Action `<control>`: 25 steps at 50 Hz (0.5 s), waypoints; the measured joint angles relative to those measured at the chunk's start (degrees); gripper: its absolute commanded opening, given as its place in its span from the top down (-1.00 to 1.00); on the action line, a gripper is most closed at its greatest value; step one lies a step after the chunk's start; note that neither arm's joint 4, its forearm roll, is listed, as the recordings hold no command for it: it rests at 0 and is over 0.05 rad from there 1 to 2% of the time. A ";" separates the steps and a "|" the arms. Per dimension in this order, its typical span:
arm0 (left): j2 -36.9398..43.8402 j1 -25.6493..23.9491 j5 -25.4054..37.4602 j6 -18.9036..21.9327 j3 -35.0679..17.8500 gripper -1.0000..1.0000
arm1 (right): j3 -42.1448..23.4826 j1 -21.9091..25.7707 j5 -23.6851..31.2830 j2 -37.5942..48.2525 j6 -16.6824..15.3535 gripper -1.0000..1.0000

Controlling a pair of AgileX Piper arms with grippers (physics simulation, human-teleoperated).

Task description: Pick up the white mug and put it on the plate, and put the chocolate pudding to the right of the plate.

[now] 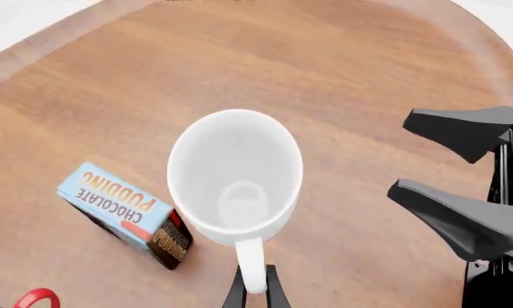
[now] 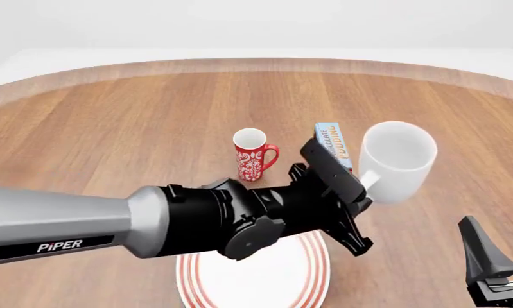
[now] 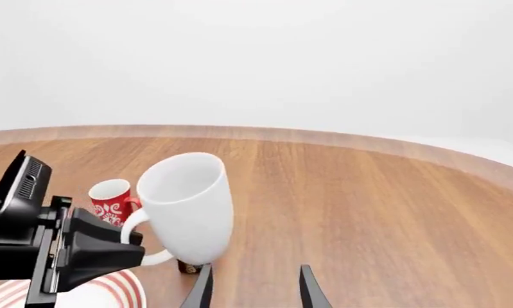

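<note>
Rectangular wooden table (image 2: 110,128). Red-ringed white plate (image 2: 265,282) at 6 o'clock; plain white ceramic mug (image 2: 397,160) aloft at 3, handle pinched by left gripper (image 1: 254,290); blue chocolate pudding carton (image 2: 333,144) beside it. Right gripper (image 3: 254,285) parted, empty.

Mug held above the bench, right of the plate.
The white mug (image 2: 397,159) hangs beyond the plate (image 2: 307,282); the chocolate pudding (image 2: 332,144) sits just left of it, the red mug (image 2: 253,154) further left.

Two mugs, one white mug (image 2: 397,159) and one red mug (image 2: 253,154), one plate (image 2: 265,279), one pudding carton (image 2: 333,145), one rectangular wooden table (image 2: 110,128), two robot arms, left gripper (image 2: 359,215) and right gripper (image 2: 496,256)
</note>
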 measured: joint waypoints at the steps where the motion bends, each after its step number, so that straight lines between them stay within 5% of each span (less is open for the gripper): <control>1: -0.28 -0.02 -0.05 0.08 0.31 1.00 | 0.00 0.00 0.00 0.00 0.00 -1.00; 25: -8.34 -0.17 -1.99 1.02 9.07 1.00 | -0.03 0.08 0.11 -0.12 -0.04 -1.00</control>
